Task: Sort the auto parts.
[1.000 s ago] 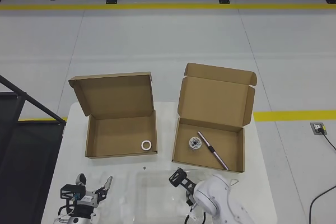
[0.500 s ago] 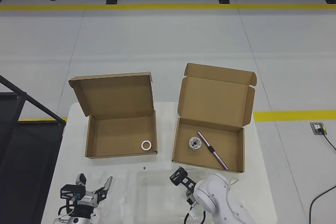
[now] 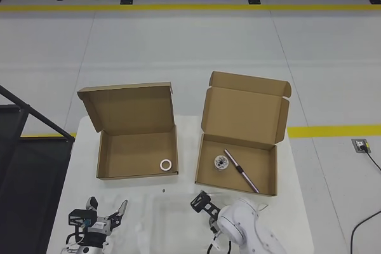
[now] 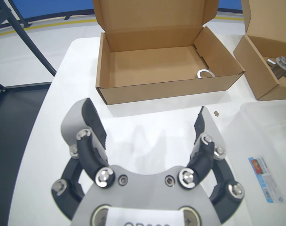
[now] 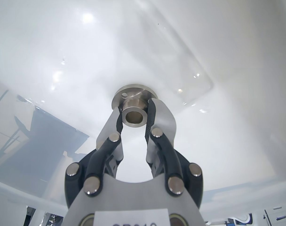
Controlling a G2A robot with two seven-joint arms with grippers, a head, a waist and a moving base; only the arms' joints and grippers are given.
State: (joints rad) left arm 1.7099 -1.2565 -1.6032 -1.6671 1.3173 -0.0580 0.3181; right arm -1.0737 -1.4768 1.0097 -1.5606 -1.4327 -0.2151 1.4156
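My right gripper (image 5: 134,114) is shut on a flanged metal bushing (image 5: 133,104), still standing on the floor of a clear plastic bin (image 5: 194,78). The right arm (image 3: 241,230) hangs over that bin (image 3: 171,214) at the table's near edge. My left gripper (image 4: 145,118) (image 3: 105,218) stands open above bare table, on the near side of the left cardboard box (image 4: 168,88), with nothing between its fingers. A metal ring (image 3: 166,165) (image 4: 205,74) lies in the left box (image 3: 105,159). The right box (image 3: 270,174) holds a toothed metal part (image 3: 221,163) and a thin rod (image 3: 241,170).
Both boxes stand with lids upright at the far half of the white table (image 3: 86,190). A small dark speck (image 4: 216,113) lies between the left box and the bin. A black rack (image 3: 19,178) stands past the table's left edge.
The right arm's wrist has shifted slightly over the bin. The left gripper and the boxes' contents have not moved.
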